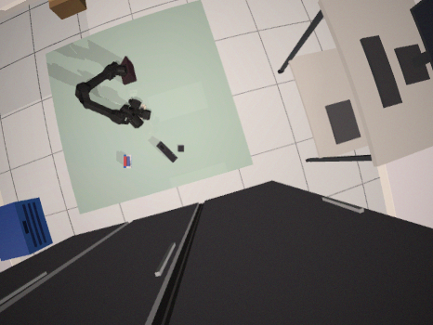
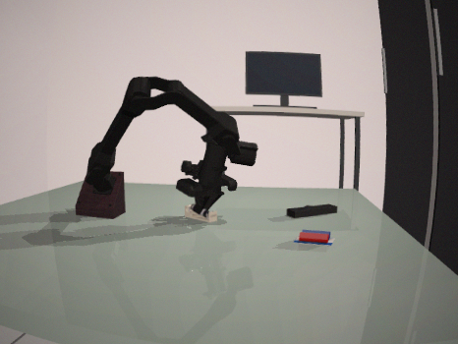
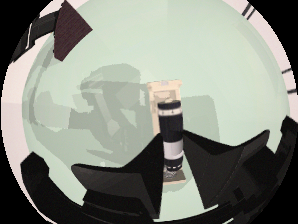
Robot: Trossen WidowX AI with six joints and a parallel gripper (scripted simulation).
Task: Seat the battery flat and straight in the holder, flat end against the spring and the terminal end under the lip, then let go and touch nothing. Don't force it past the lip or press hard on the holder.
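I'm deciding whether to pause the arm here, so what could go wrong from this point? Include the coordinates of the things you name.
The tool [image 1: 145,110] [image 2: 203,212] [image 3: 170,135] is shut on the battery [image 3: 171,125], which looks skewed against the holder [image 2: 211,216] [image 3: 156,110]; lowering it so might jam it. Both fingertips sit close to the holder, so pushing down could press on it or shift it.

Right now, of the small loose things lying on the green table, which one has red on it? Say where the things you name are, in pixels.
The small block [image 1: 127,161] [image 2: 314,237] with red and blue parts; the long bar [image 1: 166,151] [image 2: 312,211] and little cube [image 1: 180,149] are dark all over.
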